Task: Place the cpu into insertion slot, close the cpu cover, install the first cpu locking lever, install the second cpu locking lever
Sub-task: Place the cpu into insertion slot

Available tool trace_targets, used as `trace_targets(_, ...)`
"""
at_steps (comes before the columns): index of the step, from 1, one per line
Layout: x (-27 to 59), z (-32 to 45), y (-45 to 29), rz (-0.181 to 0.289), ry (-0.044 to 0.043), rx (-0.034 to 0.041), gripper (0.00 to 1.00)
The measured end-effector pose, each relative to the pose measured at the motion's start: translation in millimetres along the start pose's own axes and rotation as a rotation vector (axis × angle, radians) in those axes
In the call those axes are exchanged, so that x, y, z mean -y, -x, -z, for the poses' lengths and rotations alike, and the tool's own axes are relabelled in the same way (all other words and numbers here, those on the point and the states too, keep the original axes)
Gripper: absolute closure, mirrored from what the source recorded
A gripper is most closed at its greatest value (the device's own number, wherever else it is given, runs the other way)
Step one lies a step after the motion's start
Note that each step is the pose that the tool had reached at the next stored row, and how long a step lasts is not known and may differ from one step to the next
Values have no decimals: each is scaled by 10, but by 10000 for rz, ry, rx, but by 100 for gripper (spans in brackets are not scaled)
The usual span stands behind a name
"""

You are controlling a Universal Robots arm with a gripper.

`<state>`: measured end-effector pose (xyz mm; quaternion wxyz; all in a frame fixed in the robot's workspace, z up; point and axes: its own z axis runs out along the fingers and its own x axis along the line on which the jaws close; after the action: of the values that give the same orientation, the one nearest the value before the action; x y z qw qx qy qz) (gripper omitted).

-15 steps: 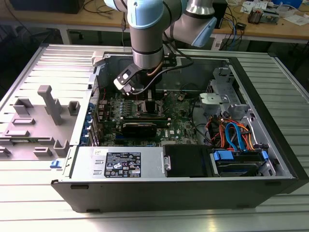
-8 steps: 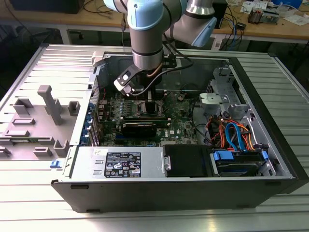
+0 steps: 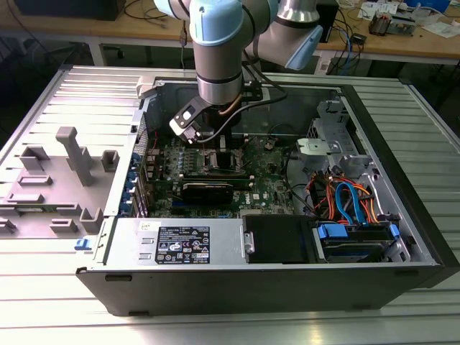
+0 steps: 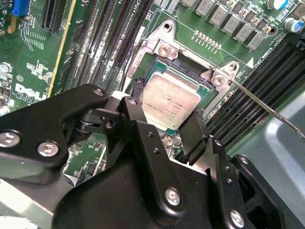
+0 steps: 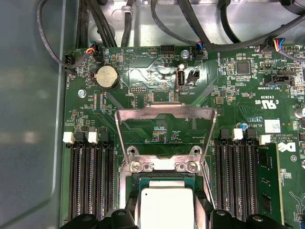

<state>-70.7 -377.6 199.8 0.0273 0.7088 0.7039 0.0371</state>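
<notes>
Fingers [image 4: 138,102] clamp the cpu [image 4: 169,102] on two opposite edges, as far as we can judge from the second wrist view; we see no gap on either side. The cpu lies flat in the slot [image 4: 186,67], silver top up, and looks level with the rim.

Key relation: the cover [image 5: 167,113] sits just past the cpu on the side away from the fingers. It is hinged at the slot's far edge and tilted up, open. The finger line runs parallel to that hinge, so the fingers hold the two cpu edges that face the memory slots. The cpu is near square, so it has no long axis to speak of. The cover's long sides run away from the hinge.

One lever [image 4: 267,109] is a thin rod swung out from a slot corner, unlatched. A thin line on the opposite side may be the second; we can't tell.

Count:
- cpu: 1
- slot: 1
- cover: 1
- lever: 1 sure
- memory banks: 2, one each side of the slot

Farther out, the board [image 5: 228,95] lies in the open case [image 3: 215,248] on the desk [image 3: 43,309]. The one arm [image 3: 219,50] reaches straight down into the case.
</notes>
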Motion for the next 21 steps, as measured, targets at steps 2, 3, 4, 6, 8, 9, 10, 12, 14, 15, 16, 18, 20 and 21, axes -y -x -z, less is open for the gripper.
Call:
trace_targets(2, 0, -2, 0, 0, 0, 0, 45)
trace_targets(3, 0, -3, 0, 0, 0, 0, 45)
trace_targets(4, 0, -3, 0, 0, 0, 0, 45)
trace_targets(6, 0, -5, 0, 0, 0, 1, 45)
trace_targets(8, 1, -9, 0, 0, 0, 0, 45)
trace_targets(9, 1, -10, 0, 0, 1, 0, 45)
trace_targets(10, 1, -10, 0, 0, 0, 0, 45)
trace_targets(12, 1, -11, 0, 0, 0, -1, 45)
trace_targets(14, 1, -11, 0, 0, 1, -1, 45)
trace_targets(15, 1, -12, 0, 0, 0, -1, 45)
trace_targets(16, 1, -12, 0, 0, 0, 0, 45)
trace_targets(18, 1, -12, 0, 0, 1, 0, 45)
trace_targets(20, 1, -12, 0, 0, 0, 0, 45)
trace_targets(21, 1, -13, 0, 0, 0, -1, 45)
